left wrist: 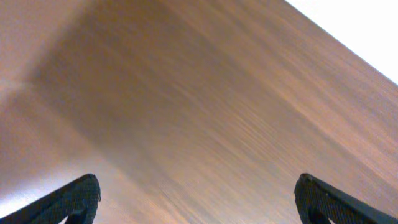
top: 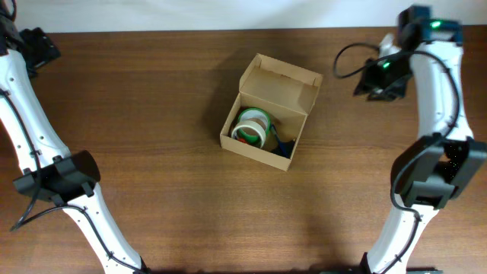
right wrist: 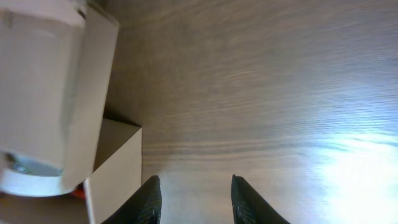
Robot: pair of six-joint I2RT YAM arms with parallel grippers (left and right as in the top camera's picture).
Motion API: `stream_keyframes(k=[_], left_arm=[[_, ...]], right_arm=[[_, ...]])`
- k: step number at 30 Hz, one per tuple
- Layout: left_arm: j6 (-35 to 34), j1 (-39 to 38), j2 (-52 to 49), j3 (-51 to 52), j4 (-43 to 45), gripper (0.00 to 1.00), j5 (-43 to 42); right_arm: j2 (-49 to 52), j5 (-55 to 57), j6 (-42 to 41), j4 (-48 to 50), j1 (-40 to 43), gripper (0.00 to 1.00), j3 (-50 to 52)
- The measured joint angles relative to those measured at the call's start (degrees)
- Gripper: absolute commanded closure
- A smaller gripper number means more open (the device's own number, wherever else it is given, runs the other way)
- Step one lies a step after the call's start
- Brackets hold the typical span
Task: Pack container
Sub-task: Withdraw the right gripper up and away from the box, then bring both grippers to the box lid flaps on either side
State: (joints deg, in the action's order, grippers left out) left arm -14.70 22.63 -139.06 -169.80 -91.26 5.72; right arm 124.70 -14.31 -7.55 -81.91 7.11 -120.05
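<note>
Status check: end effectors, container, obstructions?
Left end effector open, empty. Right end effector open, empty. Container open, tape roll inside. Nothing blocking it.

Tape roll (top: 261, 133), white, green-edged. Dark blue object (top: 283, 144) just right of roll, partly hidden. Brown wood-grain table (top: 152, 114) spreads all around roll.

I see the container (top: 251, 152) about the middle of the bench (top: 152, 114), with its lid flap (top: 283, 80) raised on the far side. In it a tape roll (top: 251, 125) lies in the left part, and a smaller item (top: 283, 146) that I cannot identify is just beside it on the right. My left tool (left wrist: 196, 193) is over the far left corner, well apart from the container, and my right tool (right wrist: 193, 186) is over the far right part, nearer to it.
</note>
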Motion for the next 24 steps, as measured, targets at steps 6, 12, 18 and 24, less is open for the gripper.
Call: stream_keyframes(k=[6, 12, 18, 24], left_arm=[[-0.4, -0.2, 0.0, 0.0, -2.1, 0.27, -14.4], [3.1, -2.5, 0.0, 0.3, -5.2, 0.82, -19.5], [8.7, -10.0, 0.0, 4.6, -4.2, 0.98, -20.0], [11.1, -18.6, 0.0, 14.2, 2.6, 0.98, -15.5]], right_arm=[[0.1, -0.7, -0.1, 6.3, -5.4, 0.75, 6.3], [0.1, -1.3, -2.2, 11.6, -8.9, 0.83, 6.5], [0.1, -0.9, -3.9, 12.2, -8.5, 0.95, 6.5], [1.1, 0.2, -4.5, 12.0, -8.2, 0.96, 6.5]])
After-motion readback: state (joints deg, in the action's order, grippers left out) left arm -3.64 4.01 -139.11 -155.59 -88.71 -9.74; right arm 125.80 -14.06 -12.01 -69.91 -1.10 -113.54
